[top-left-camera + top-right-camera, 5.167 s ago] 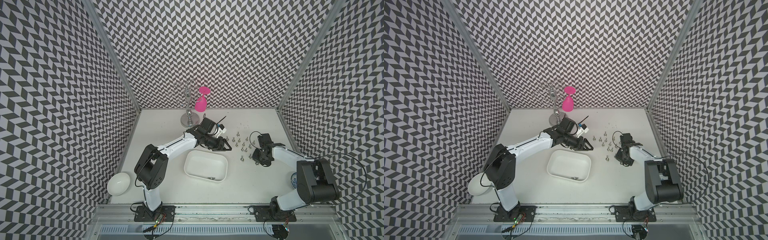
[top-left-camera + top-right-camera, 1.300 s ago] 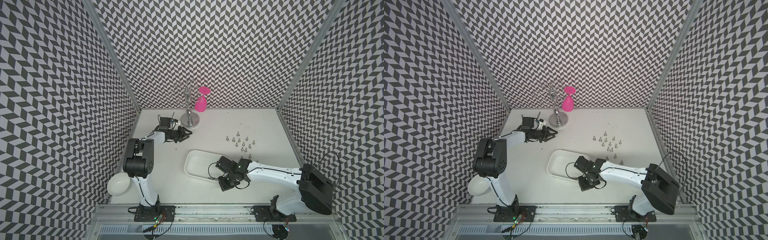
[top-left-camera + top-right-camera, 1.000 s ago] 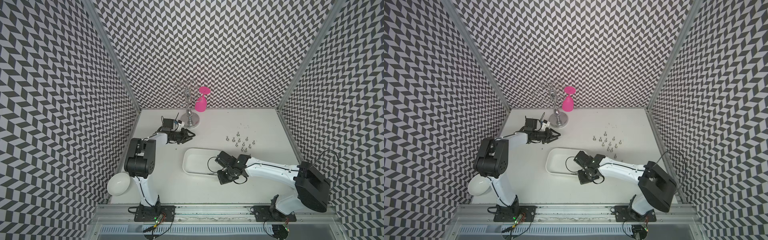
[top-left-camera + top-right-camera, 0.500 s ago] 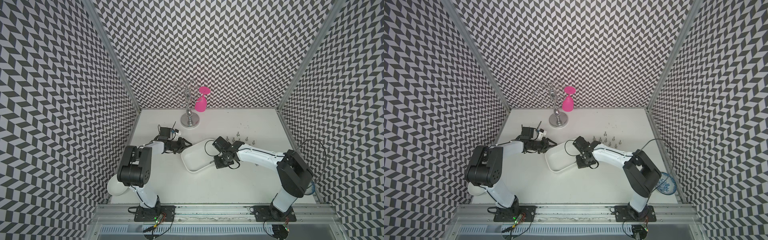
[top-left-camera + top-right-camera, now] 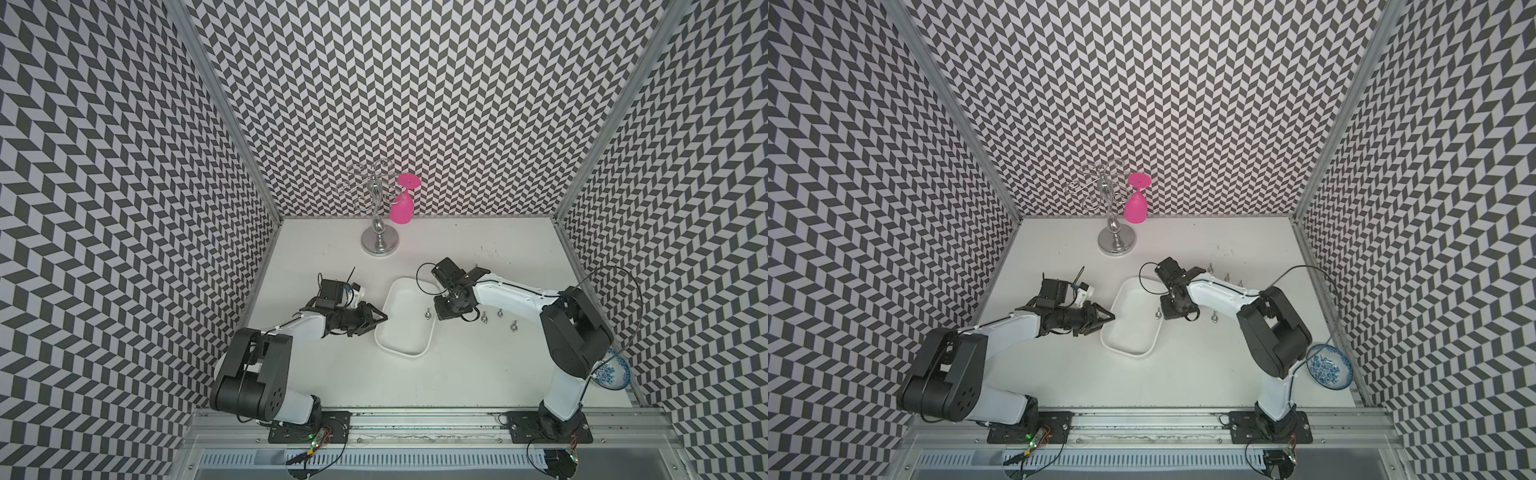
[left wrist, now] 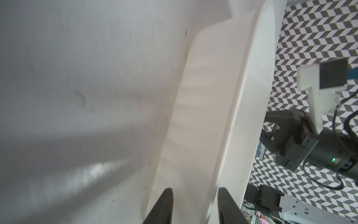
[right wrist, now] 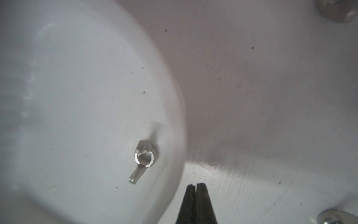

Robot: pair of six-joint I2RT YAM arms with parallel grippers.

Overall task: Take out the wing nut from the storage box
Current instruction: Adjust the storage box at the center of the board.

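The storage box [image 5: 405,340] [image 5: 1133,338] is a shallow white tray in the middle of the table in both top views. One metal wing nut [image 5: 427,314] [image 7: 144,157] lies inside it, close to the right rim. My left gripper [image 5: 384,319] [image 6: 195,191] is part open over the left wall of the storage box [image 6: 203,97], one finger on each side. My right gripper [image 5: 442,313] [image 7: 196,185] is shut and empty, its tips over the table just outside the rim, beside the wing nut.
Several loose wing nuts [image 5: 500,312] [image 5: 1227,276] lie on the table right of the box, under and behind my right arm. A chrome glass stand [image 5: 379,243] with a pink goblet [image 5: 402,208] stands at the back. A blue-patterned bowl [image 5: 1329,368] sits front right.
My left gripper came from near the stand to the box's left rim. The box turned and shifted back. My right gripper moved from the box's front to its right rim.
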